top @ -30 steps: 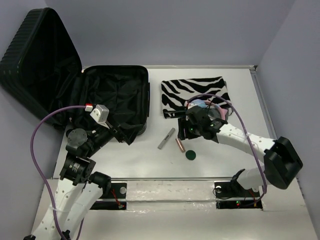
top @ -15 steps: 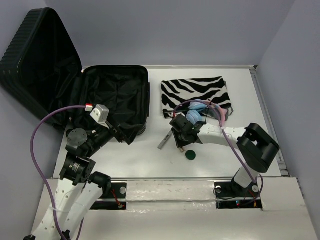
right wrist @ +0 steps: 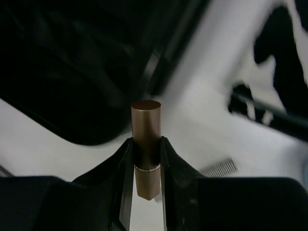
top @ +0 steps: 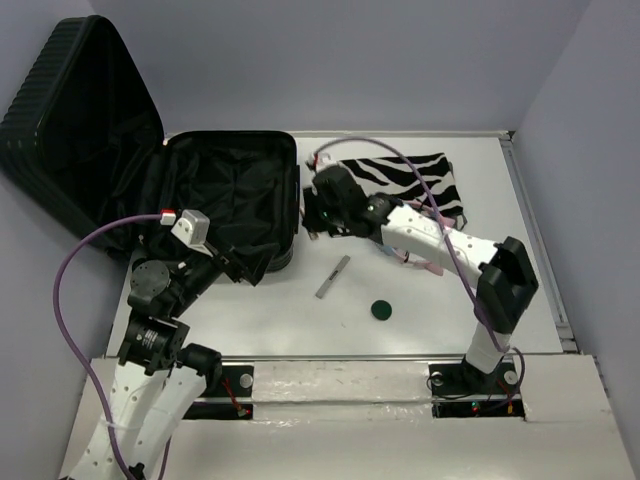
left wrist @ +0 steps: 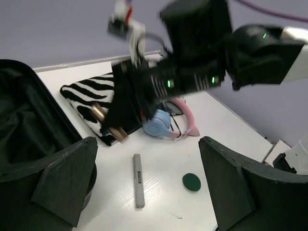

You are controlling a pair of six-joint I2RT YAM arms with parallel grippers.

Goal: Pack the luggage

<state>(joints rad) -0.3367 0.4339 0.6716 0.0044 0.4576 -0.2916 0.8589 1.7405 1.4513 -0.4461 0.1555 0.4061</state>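
The luggage point(top: 230, 195) lies open at the left, its black lining showing and its ribbed lid point(top: 70, 110) standing up at its left. It also shows in the left wrist view point(left wrist: 24, 120) and the right wrist view point(right wrist: 72, 62). My right gripper point(top: 318, 215) is shut on a bronze lipstick tube point(right wrist: 146, 139) and holds it above the table, just right of the luggage's right edge. The tube also shows in the left wrist view point(left wrist: 98, 112). My left gripper point(top: 235, 262) is open and empty by the luggage's near right corner.
A zebra-striped pouch point(top: 400, 180) lies at the back right. Pink and blue headphones point(left wrist: 163, 124) lie in front of it, partly under my right arm. A grey ridged bar point(top: 333, 277) and a dark green disc point(top: 380, 310) lie on the white table.
My right gripper came down on the lipstick tube on the table, shut on it, lifted it and carried it back and left to the luggage's edge. The left arm barely moved.
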